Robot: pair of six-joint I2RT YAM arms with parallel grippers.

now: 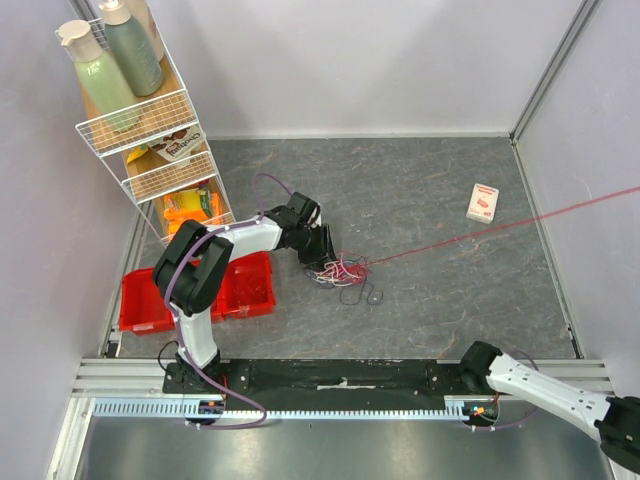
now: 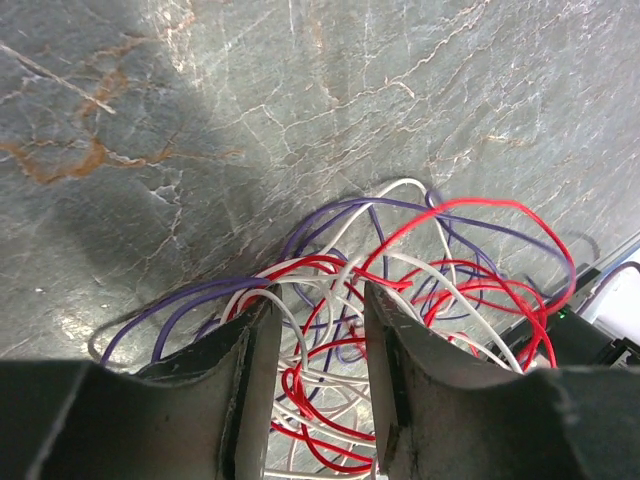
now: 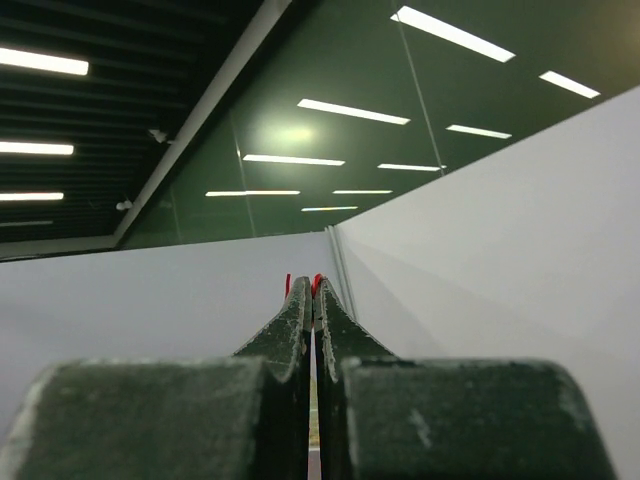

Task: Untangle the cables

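The cables [image 1: 345, 270] lie in a tangled heap of red, purple and white loops on the grey stone-look floor. My left gripper [image 1: 322, 262] points down into the heap's left side. In the left wrist view its jaws stand apart around loose red and white cables [image 2: 300, 385], pinching none: left gripper [image 2: 320, 300] is open. One red cable [image 1: 500, 229] runs taut from the heap to the right edge of the top view. My right gripper [image 3: 312, 284] is shut on that red cable [image 3: 318, 281], held up towards the wall; it is outside the top view.
A white wire shelf [image 1: 150, 130] with bottles and packets stands at the back left. Two red bins [image 1: 245, 285] sit beside the left arm. A small white and red box [image 1: 483, 202] lies at the right. The right arm [image 1: 540, 385] reaches off the bottom right.
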